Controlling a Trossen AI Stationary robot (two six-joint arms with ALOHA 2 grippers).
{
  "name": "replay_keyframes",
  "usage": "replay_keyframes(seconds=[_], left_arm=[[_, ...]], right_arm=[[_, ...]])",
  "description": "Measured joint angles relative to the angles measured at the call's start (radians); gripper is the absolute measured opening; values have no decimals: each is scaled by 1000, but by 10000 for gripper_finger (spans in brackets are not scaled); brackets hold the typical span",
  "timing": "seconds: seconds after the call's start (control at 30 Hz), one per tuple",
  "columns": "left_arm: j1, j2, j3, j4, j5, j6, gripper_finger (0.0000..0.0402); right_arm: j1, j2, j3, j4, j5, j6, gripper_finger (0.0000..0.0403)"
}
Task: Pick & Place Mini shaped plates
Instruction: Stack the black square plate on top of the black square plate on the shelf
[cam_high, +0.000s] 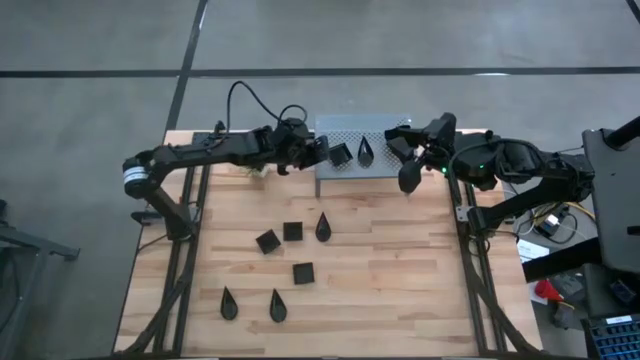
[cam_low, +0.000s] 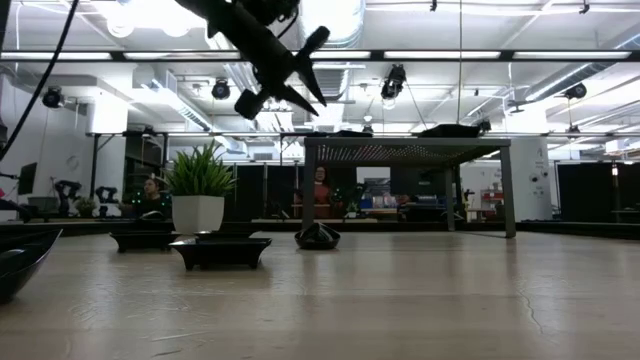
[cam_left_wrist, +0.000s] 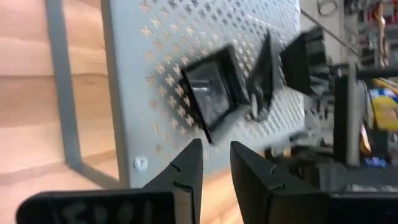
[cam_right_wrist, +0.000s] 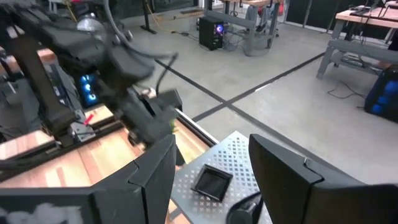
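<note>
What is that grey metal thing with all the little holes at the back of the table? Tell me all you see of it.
The grey perforated shelf is a low metal stand: a flat rectangular top punched with rows of small cross-shaped holes, on thin straight legs, as the low view shows. It stands upright at the table's far edge, between the two arms. On its top rest a square black dish and a teardrop-shaped black dish. The left gripper hangs at its left end, empty and apart from it.

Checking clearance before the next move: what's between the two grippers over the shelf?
In the high view, a square plate and a teardrop plate sit on the shelf, between the left gripper and right gripper.
</note>
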Motion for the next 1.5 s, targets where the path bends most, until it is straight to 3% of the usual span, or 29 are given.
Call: replay_keyframes(seconds=[0.17, 0.73, 1.13, 1.5], left_arm=[[-4, -62, 0, -83, 58, 58, 74], [-19, -263, -1, -682, 30, 413, 74], [-58, -362, -110, -732, 65, 555, 74], [-162, -443, -353, -682, 109, 564, 74]], right_arm=[[0, 1, 0, -52, -1, 24, 201], [0, 18, -42, -144, -46, 248, 201], [38, 80, -152, -107, -118, 547, 201], [119, 169, -143, 44, -131, 567, 201]])
